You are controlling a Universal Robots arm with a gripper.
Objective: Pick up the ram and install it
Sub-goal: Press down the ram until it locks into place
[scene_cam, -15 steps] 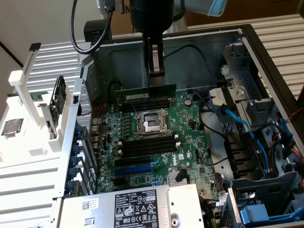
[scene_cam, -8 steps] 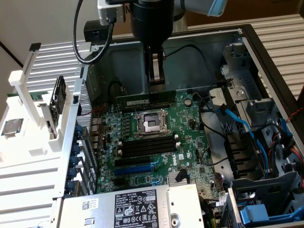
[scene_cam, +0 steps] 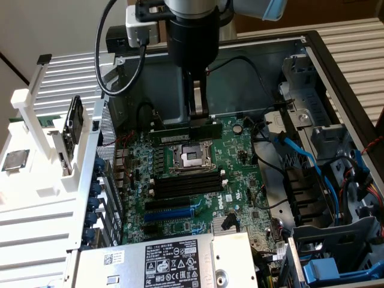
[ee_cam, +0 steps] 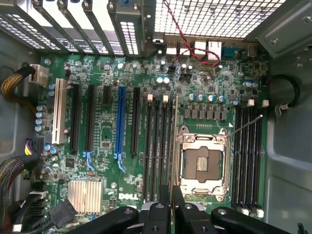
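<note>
The claw [scene_cam: 198, 117] is drawn nearly closed, its two dark metal fingers [ee_cam: 161, 214] pinching the ram [scene_cam: 185, 129] by its long upper edge. The ram hangs straight below the claw, a thin flat stick lying level just on the far side of the processor socket [scene_cam: 191, 157]. From the wrist it is seen edge-on as a narrow line [ee_cam: 173, 146] beside the black memory slots [ee_cam: 157, 146]; whether it sits in a slot cannot be told. The socket is a square, shiny metal frame with a dark centre. Around it spreads the green motherboard [ee_cam: 107, 131], printed "DELL" in white [ee_cam: 131, 196], with a blue slot [ee_cam: 120, 122], a white slot [ee_cam: 58, 112] and a ribbed silver heatsink [ee_cam: 85, 195]. Nearer, a grey metal power supply [scene_cam: 120, 270] carries a black label [scene_cam: 174, 261] of small white print.
</note>
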